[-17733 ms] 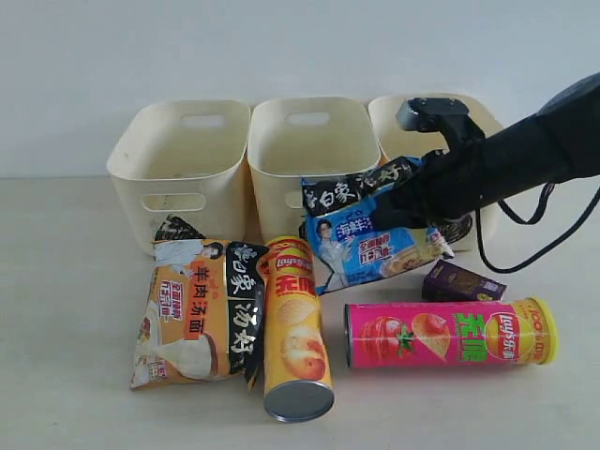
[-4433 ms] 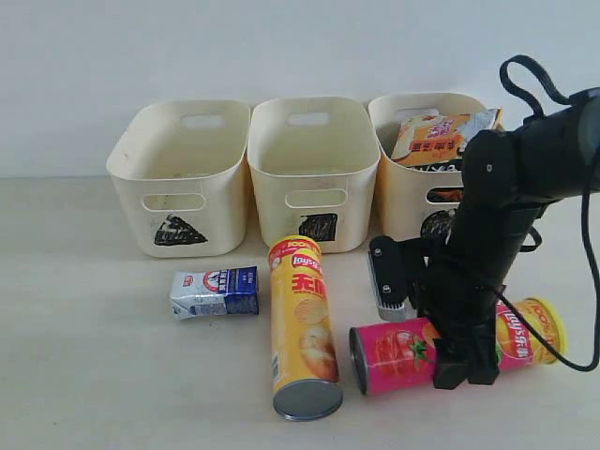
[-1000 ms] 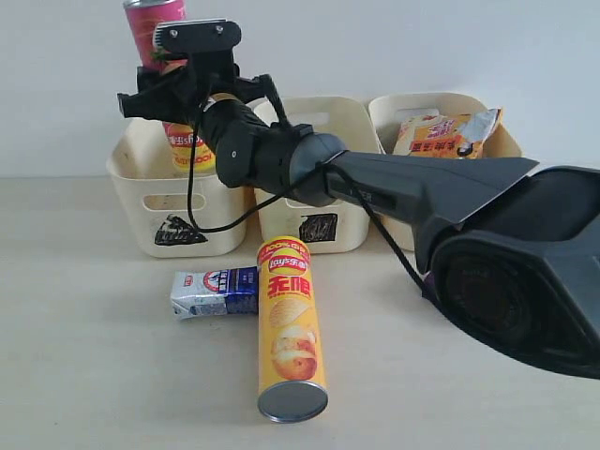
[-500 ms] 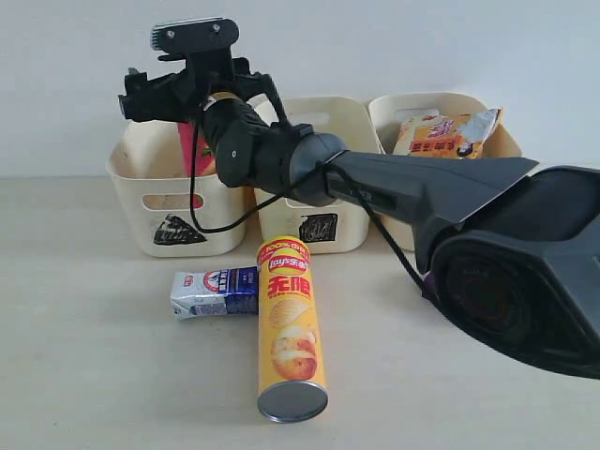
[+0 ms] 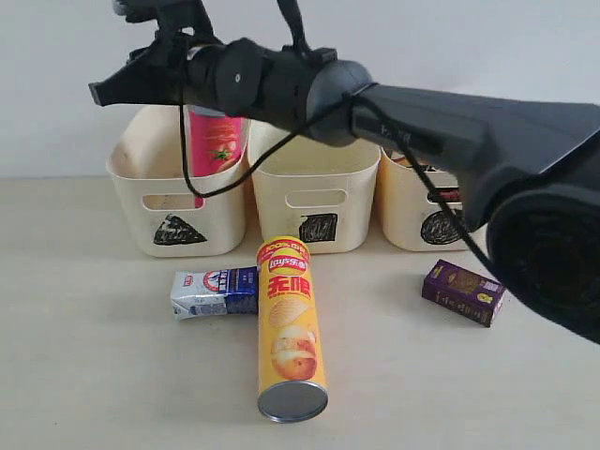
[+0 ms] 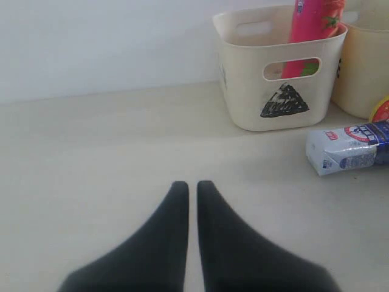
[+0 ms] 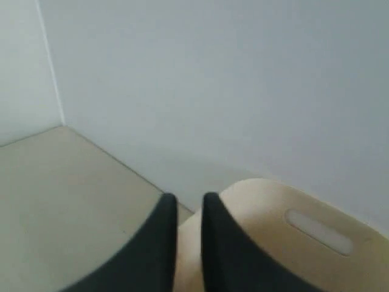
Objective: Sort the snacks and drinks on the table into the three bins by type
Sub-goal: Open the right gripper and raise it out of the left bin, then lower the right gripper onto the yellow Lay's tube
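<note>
The pink tube (image 5: 217, 141) is in the left bin (image 5: 136, 178), while the yellow tube (image 5: 289, 328), white carton (image 5: 214, 292) and purple carton (image 5: 462, 292) lie unsorted, with the left gripper (image 6: 186, 185) and right gripper (image 7: 185, 201) nearly closed and empty.

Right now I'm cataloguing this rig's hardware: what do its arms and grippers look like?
The right arm is thick, matte black and rounded, with a thin black cable hanging off it. The left gripper and right gripper each show two smooth black fingers tapering to rounded tips; no markings visible.
</note>
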